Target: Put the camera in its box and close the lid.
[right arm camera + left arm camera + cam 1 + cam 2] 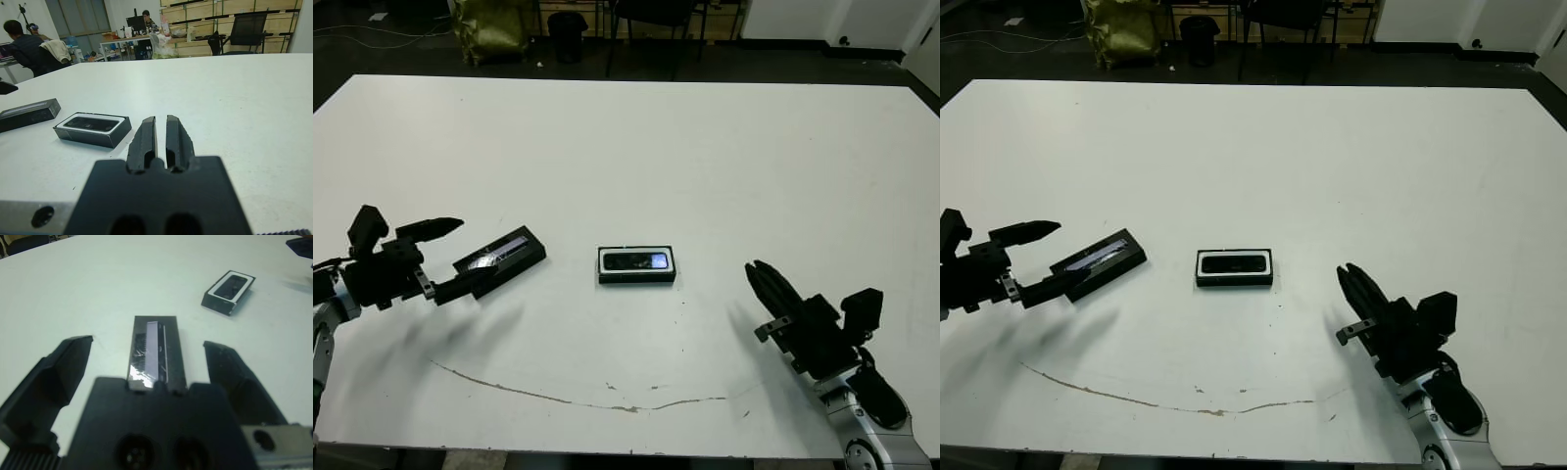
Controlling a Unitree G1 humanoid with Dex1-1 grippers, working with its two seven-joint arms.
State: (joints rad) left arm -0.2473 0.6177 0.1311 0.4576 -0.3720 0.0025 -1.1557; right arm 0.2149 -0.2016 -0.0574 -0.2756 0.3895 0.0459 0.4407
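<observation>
Right gripper (766, 281) is sitting at the lower right of the head view, low over the white counter (705, 157), jaws clenched together with only a thin slit between the two black fingers (146, 139), grasping nothing. It is pointing up and left in frame, well apart from everything else.

A thin cracked line (568, 397) is running across the counter surface near the bottom edge of the frame.

Left gripper (460, 257) is reaching in from the lower left of the frame, jaws spread wide and released. The upper finger is sticking out over bare counter; the lower one is lying just beside the near end of the lid (501, 259). The wrist view is showing the lid lying flat between the two open fingers, its near end right up against the gripper body; I cannot tell if it is actually touching.

The lid is lying flat on the counter left of centre, angled so its far end is pointing up and right in frame, silvery strip facing up.

The box (637, 265) is sitting at mid-frame, near the lid but not touching it, long side running left to right. White lining is showing as a rim all round. The camera (640, 260) is lying inside the box, flat, bluish glossy window facing up. The box is standing uncovered.

Beyond the far counter edge: dark floor, a yellow-green bag (492, 27) at upper left, chair legs. The right wrist view is showing people (22, 46) at desks in the background.
</observation>
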